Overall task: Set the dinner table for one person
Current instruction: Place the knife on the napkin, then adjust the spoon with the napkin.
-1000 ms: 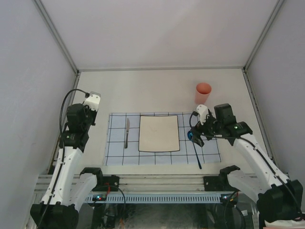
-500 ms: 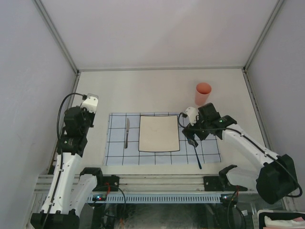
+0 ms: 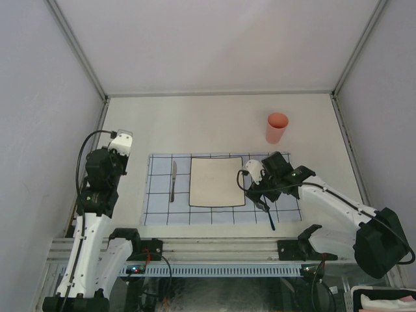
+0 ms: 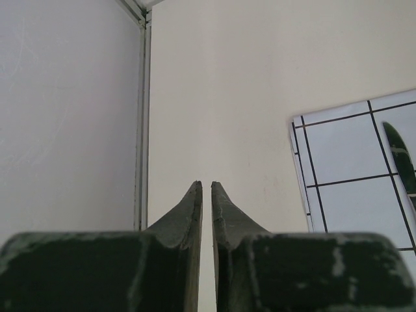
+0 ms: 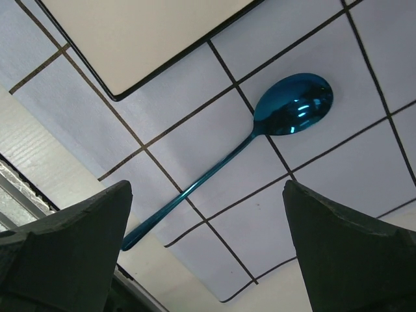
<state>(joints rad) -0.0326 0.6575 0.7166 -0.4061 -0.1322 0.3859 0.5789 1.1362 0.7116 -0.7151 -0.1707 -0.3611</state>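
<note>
The dinner table (image 3: 214, 123), a large flat off-white work top, is seen from above. It is shut in by pale walls at 9, 12 and 3 o'clock, with grey metal rails at its edges.

A light-blue cloth with a dark grid (image 3: 159, 211) is laid flat on the near half of the table. A square cream plate with a thin dark rim (image 3: 217, 181) is set in the middle of the cloth. A long thin knife (image 3: 173, 181) is laid on the cloth at 9 o'clock from the plate, apart from it. A shiny blue metal spoon (image 5: 260, 146) is laid on the cloth at 3 o'clock from the plate. Its handle end reaches the near edge of the cloth. An orange plastic cup (image 3: 277, 127) is stood upright on the bare table at 1 o'clock from the plate, off the cloth.

The right gripper (image 5: 207, 195) is held above the spoon. Its fingers are spread wide, one on each side, and nothing is pinched. In the top view the spoon's bowl is hidden by this arm.

The left gripper (image 4: 207, 187) is held over bare table at 9 o'clock from the cloth, close to the side wall. Its fingers are almost pressed together, with only a thin slit left, and nothing is held.

A wide bare strip of table is left at 12 o'clock beyond the cloth. Wide strips are also left at 9 and 3 o'clock.
</note>
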